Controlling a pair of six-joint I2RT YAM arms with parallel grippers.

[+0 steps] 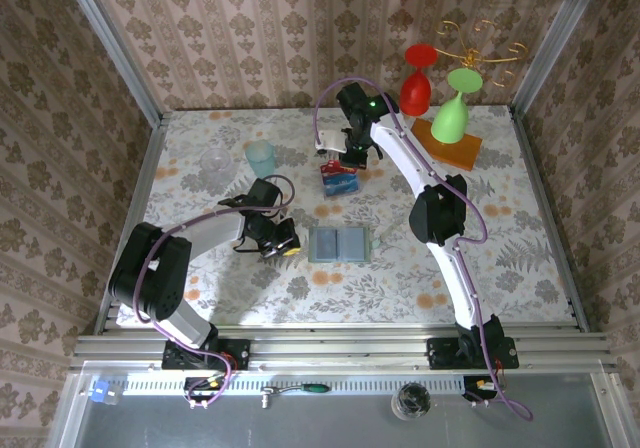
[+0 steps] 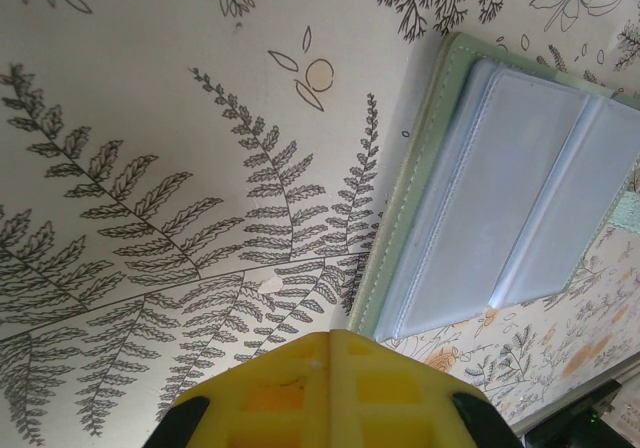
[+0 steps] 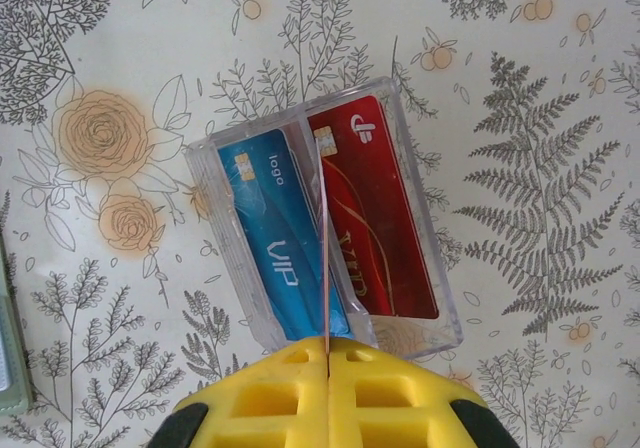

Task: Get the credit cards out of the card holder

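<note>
Card holder, top view: lies open and flat (image 1: 340, 244) mid-table (image 1: 520, 258); long axis left-right, fold running near-far.
Left gripper, top view: (image 1: 284, 247) just beside the holder's left edge; this arm is the nearer one.
Right gripper, top view: (image 1: 350, 160) farther back, over the clear box (image 1: 338, 180), well apart from the holder.
Left wrist view: left gripper (image 2: 330, 340) has its fingers pressed together with nothing between them. The card holder (image 2: 500, 198) lies ahead and to the right, and its sleeves look empty.
Right wrist view: right gripper (image 3: 327, 346) is clamped on an edge-on card (image 3: 324, 248). The card stands upright over the clear box (image 3: 290, 118), between the blue card (image 3: 275, 238) and the red card (image 3: 375, 218) lying flat inside.
Key relation (judgement): the held card's long axis points straight away from the fingers, in line with the box's middle, so letting go should drop it inside.
Unclear: the held card's face and colour; whether its far end touches the box. The box's near wall is hidden by the fingers, and the holder's right panel is cut off in the left wrist view.
</note>
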